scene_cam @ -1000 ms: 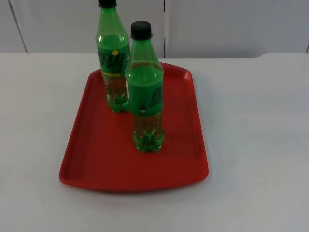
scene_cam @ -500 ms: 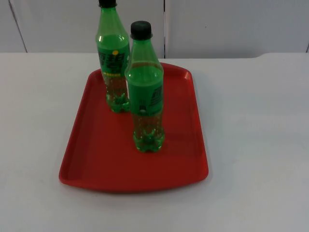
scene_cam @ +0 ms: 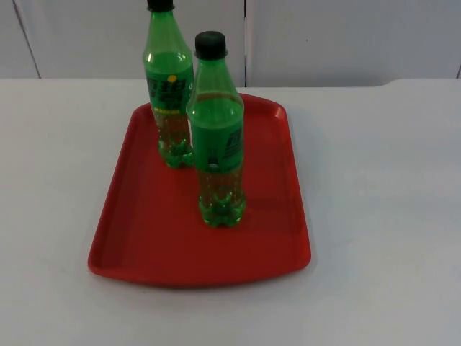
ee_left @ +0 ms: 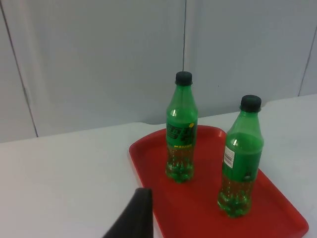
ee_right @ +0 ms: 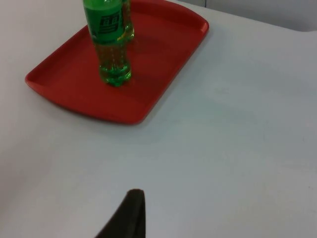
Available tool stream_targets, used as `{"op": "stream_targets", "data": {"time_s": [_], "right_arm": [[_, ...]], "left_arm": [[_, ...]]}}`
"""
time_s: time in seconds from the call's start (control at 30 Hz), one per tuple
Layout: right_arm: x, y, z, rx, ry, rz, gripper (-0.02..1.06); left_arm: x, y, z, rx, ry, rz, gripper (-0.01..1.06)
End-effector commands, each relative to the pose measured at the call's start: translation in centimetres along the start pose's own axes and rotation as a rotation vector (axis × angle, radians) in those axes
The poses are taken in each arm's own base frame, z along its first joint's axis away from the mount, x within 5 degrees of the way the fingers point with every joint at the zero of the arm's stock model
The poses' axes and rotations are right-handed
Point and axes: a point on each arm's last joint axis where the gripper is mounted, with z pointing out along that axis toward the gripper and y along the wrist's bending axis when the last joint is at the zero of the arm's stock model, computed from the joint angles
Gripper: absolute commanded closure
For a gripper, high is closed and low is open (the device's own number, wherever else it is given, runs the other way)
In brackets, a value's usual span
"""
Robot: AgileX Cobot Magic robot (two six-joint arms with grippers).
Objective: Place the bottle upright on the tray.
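Now two bottles [scene_cam: 217,137] upright on tray [scene_cam: 144,238].

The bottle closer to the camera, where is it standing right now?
In the top view the nearer bottle stands upright on the red tray, right of its middle, in front of the second bottle near the tray's far rim.

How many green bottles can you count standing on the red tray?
2. The front bottle stands upright near the middle of the red tray; the back bottle stands upright closer to the tray's far edge, towards the wall.
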Motion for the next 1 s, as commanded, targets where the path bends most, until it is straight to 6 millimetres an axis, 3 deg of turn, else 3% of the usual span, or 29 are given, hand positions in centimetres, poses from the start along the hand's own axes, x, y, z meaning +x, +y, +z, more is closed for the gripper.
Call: {"op": "stream_targets", "data": {"time_s": [0.0, 0.53, 0.97], "right_arm": [[0.04, 0.03, 0.00, 0.003, -0.006, 0.007, -0.01], [0.04, 0.03, 0.00, 0.003, -0.006, 0.007, -0.01], [0.04, 0.04, 0.00, 0.014, -0.006, 0.013, -0.01]], "left_arm": [[-0.17, 0.00, -0.20, -0.006, -0.014, -0.002, 0.05], [-0.22, -0.25, 0.12, -0.190, -0.021, -0.036, 0.05], [-0.22, -0.26, 0.14, -0.199, -0.022, -0.038, 0.05]]}}
